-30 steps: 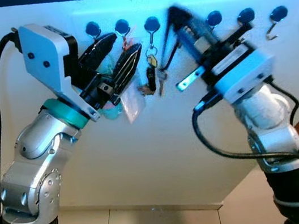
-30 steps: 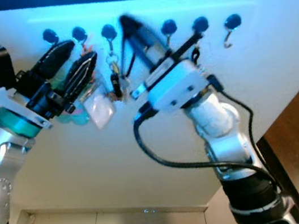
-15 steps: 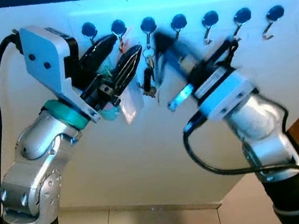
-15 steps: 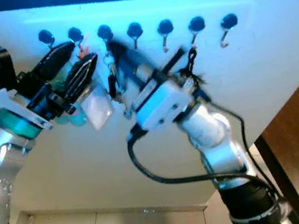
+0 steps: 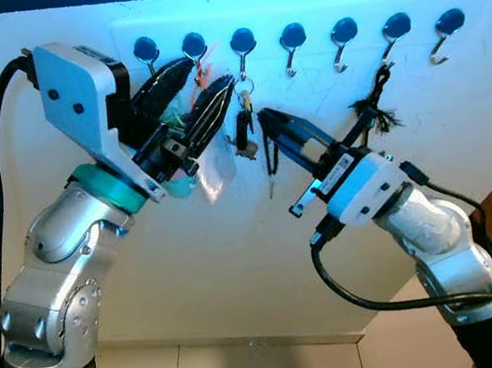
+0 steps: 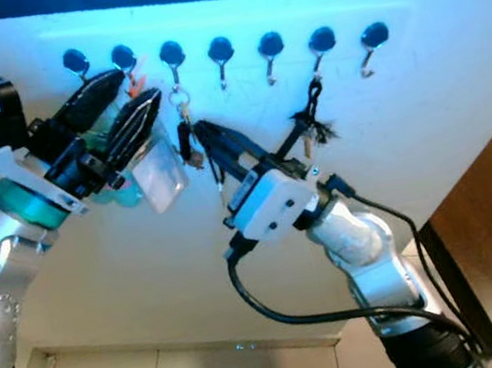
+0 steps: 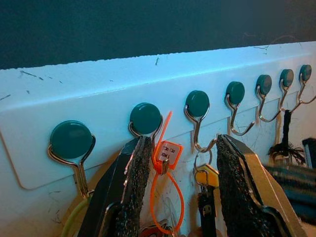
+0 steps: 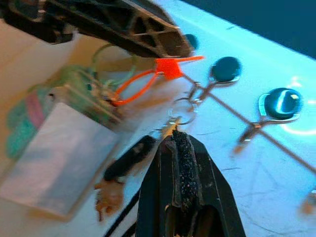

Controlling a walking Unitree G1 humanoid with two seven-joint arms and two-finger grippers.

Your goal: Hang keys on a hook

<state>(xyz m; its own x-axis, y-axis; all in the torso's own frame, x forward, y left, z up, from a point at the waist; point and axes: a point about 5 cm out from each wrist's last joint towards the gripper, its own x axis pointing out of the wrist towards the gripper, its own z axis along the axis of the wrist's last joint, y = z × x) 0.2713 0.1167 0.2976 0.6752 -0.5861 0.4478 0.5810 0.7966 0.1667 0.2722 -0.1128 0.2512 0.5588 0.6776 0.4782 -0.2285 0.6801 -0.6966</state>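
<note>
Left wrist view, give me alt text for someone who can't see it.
The left gripper is open, its two black fingers on either side of a key ring that hangs with its keys from a metal hook on a white rail of green-capped hooks. An orange zip-tie tag hangs from the neighbouring hook, and a black tassel hangs further along.

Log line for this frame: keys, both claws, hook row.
keys: hanging on third hook | left claw: open, beside keys | right claw: shut, just under keys | black tassel: on sixth hook
</note>
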